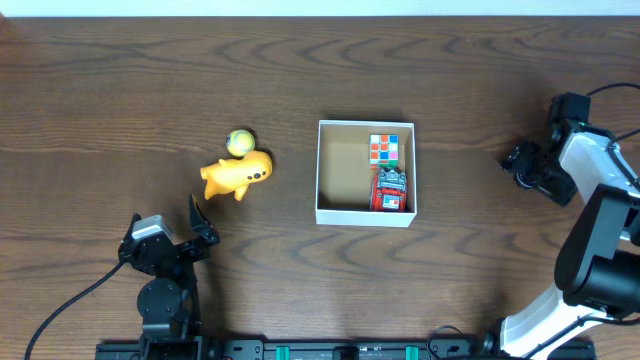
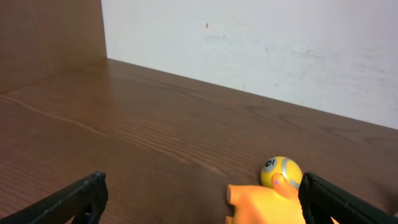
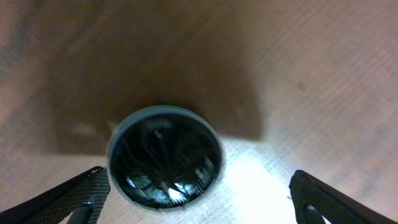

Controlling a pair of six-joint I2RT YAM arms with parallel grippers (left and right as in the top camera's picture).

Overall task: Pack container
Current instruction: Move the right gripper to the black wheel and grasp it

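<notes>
The container [image 1: 364,215] is sitting near the middle of the table [image 1: 110,90], its brown inside facing up. A colour cube [image 1: 391,149] is lying in its far right corner, and a red car [image 1: 390,190] is lying just in front of the cube, against the right wall. To the left of the container and apart from it, a yellow animal toy [image 1: 238,175] is lying on the wood, with a small yellow ball [image 1: 239,142] just beside it on the far side. The left gripper [image 1: 203,226] is raised near the table's front edge, close to the yellow toy and touching nothing. Its fingers [image 2: 71,200] are standing wide apart, and its wrist camera is showing the toy and ball between them, ahead. The right gripper [image 3: 199,180] is hovering far to the right of the container. Its fingers [image 3: 65,200] are also spread wide. Under it a dark round disc [image 3: 165,155] with a pale rim is lying on the table, blurred, and neither finger is touching it.
</notes>
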